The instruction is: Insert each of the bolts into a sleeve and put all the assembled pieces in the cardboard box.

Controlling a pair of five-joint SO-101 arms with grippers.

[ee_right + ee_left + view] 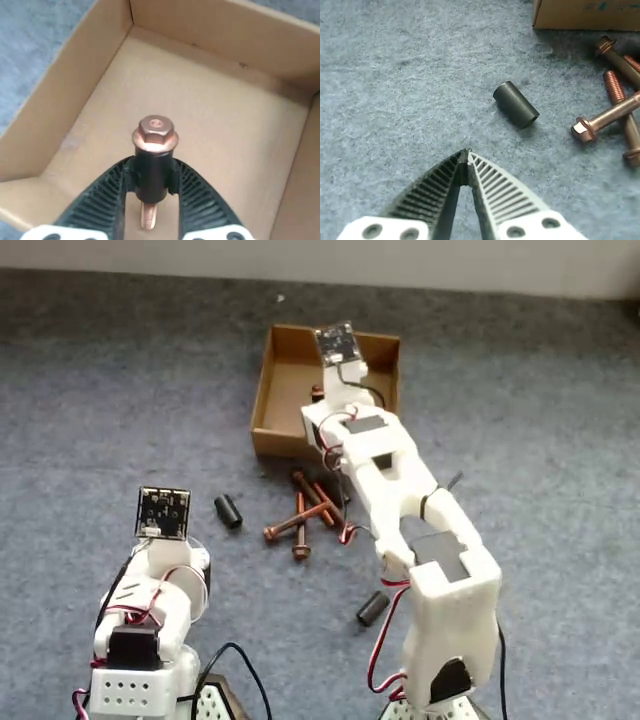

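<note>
Right jaws pinch sleeved bolt (154,150) over cardboard box (70,110); left jaws pressed together.

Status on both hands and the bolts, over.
Right hand shut on sleeved bolt over cardboard box. Left hand shut, empty, near loose sleeve. Other bolts loose on carpet.

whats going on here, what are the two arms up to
The right gripper holds a sleeved bolt upright over the cardboard box, not yet released. The left gripper is shut and empty, close to a loose black sleeve. Several bolts lie piled beside the box, and another sleeve lies near the right arm's base.
</note>
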